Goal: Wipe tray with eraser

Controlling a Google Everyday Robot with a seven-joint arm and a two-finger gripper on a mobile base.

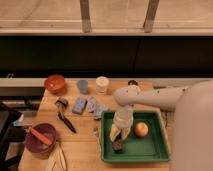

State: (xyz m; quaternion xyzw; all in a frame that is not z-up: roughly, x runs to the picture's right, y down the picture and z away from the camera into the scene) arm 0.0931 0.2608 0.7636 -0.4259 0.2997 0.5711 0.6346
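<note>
The green tray [150,150] lies on the wooden table at the front right. An orange fruit [141,129] sits inside it near the far right. My arm reaches in from the right and bends down over the tray. My gripper [118,141] points down into the tray's left half. The small dark eraser [118,146] sits at the fingertips, against the tray floor.
On the table: a red bowl [55,83], a blue cup [82,86], a white cup [102,84], blue-grey blocks [88,105], a black-handled brush [65,119], a purple bowl [40,139] with an orange item, and a banana [56,159] at the front edge.
</note>
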